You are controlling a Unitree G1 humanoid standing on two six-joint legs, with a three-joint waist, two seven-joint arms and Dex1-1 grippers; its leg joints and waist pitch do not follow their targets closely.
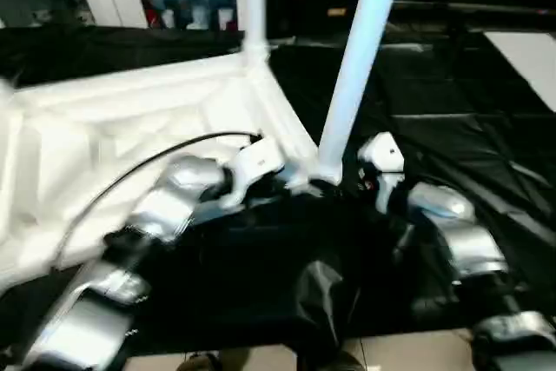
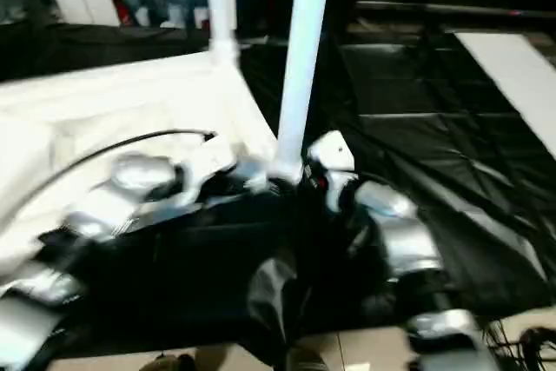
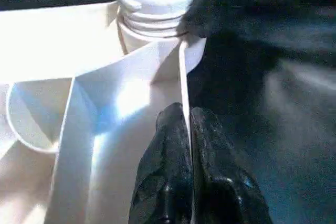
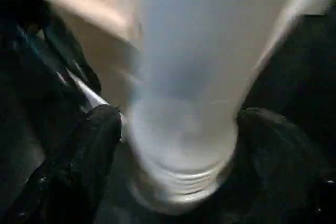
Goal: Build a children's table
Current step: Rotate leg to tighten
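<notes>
Tabletop [image 1: 130,119]: white, ribbed underside up, on black cloth [image 1: 486,128]; left gripper [image 3: 185,129] pinches its thin side wall. Leg [image 1: 360,58]: upright in near corner socket, another leg [image 1: 254,6] behind. Right gripper [image 4: 184,145]: fingers [image 4: 84,156] spread either side of the near leg's base, contact unclear

The two eye views look forward and down from the robot's head, over both silver forearms, across the upturned tabletop [image 1: 104,136] on the left and black cloth [image 1: 452,119] on the right. They sit just apart, so both share the near corner where a leg [image 1: 356,67] stands tilted (and a second leg [image 1: 254,6] at the far corner). The left wrist camera sits very close behind the left gripper [image 3: 188,129], facing along the tabletop's edge wall toward that same leg's base. The right wrist camera looks between the right gripper [image 4: 178,145] fingers at what seems, through blur, the same leg base.
</notes>
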